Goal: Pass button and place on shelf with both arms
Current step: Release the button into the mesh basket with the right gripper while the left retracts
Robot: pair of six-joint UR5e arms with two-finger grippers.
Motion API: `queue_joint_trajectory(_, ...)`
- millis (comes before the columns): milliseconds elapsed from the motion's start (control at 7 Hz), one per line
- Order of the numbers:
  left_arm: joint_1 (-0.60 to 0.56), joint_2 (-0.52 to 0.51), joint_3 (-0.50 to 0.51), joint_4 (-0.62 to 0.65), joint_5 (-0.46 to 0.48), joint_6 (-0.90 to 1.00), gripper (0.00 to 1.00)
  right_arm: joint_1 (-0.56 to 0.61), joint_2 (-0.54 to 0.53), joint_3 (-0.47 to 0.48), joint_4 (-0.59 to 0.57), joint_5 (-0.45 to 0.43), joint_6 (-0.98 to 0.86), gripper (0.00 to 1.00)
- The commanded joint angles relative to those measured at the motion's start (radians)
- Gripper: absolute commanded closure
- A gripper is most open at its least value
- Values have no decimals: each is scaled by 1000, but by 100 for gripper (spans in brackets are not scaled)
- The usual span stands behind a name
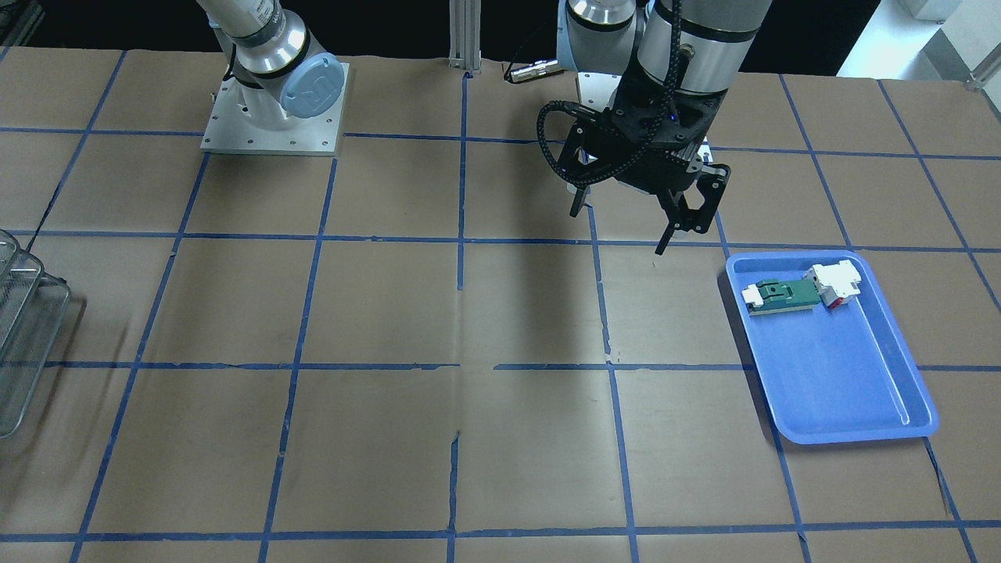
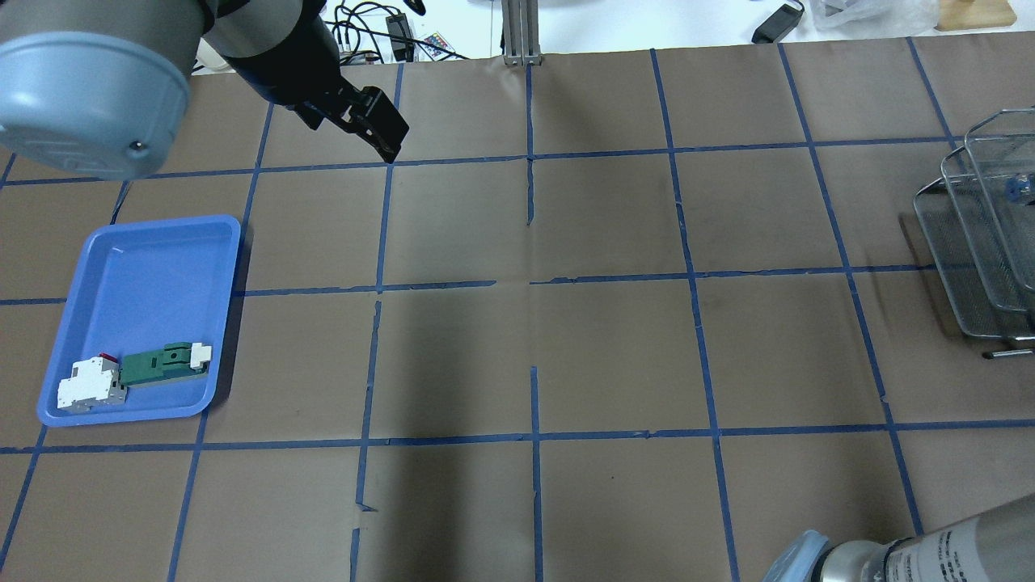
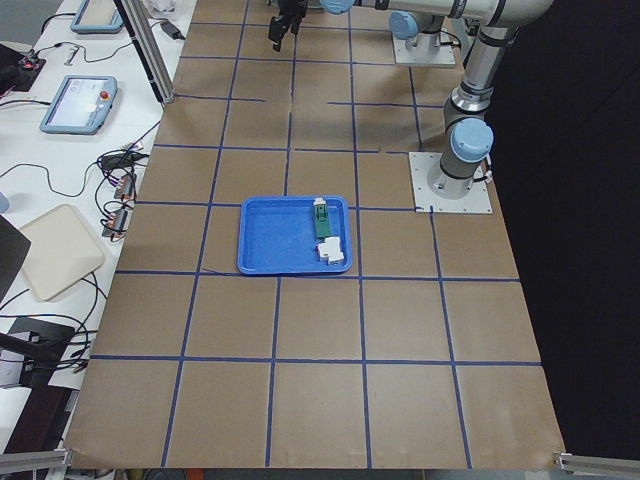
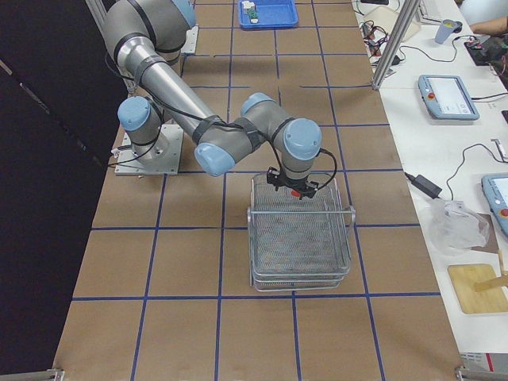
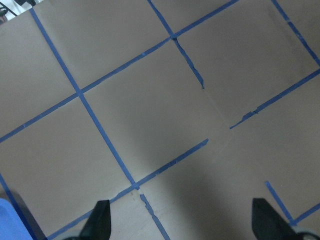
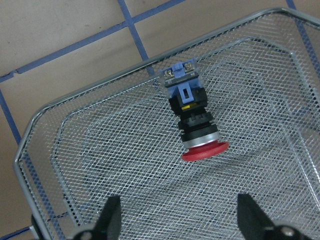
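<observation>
The right jaws hang spread and empty in the right wrist view, fingertips (image 6: 111, 215) at the lower edge. Clear of them at centre frame, the button (image 6: 192, 117) lies on its side on the mesh of the shelf (image 6: 90, 150), red cap nearest the fingertips. Left wrist view: the left jaws, likewise parted, grip nothing above the table (image 5: 150, 90). Front-facing view: shelf at the left edge, blue tray (image 1: 844, 375) at lower right. Right-side view: the right arm (image 4: 230, 143) hovers over the shelf's top tier.
</observation>
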Motion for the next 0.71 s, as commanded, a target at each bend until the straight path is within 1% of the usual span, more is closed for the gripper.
queue_joint_trajectory(0, 37, 15, -5, -64, 22, -112, 0, 20, -45, -2, 12, -2, 49, 0)
queue_joint_trajectory(143, 37, 15, -7, -75, 26, -166, 0, 88, -107, 4, 16, -14, 125, 0)
queue_joint_trajectory(286, 37, 15, -6, -142, 31, -307, 0, 183, -166, 30, 82, -19, 261, 0)
queue_joint_trajectory(429, 37, 15, -7, -164, 31, -365, 0, 301, -265, 76, 100, -71, 516, 0)
queue_joint_trajectory(571, 37, 16, -7, -170, 31, -366, 0, 396, -343, 113, 102, -94, 669, 0)
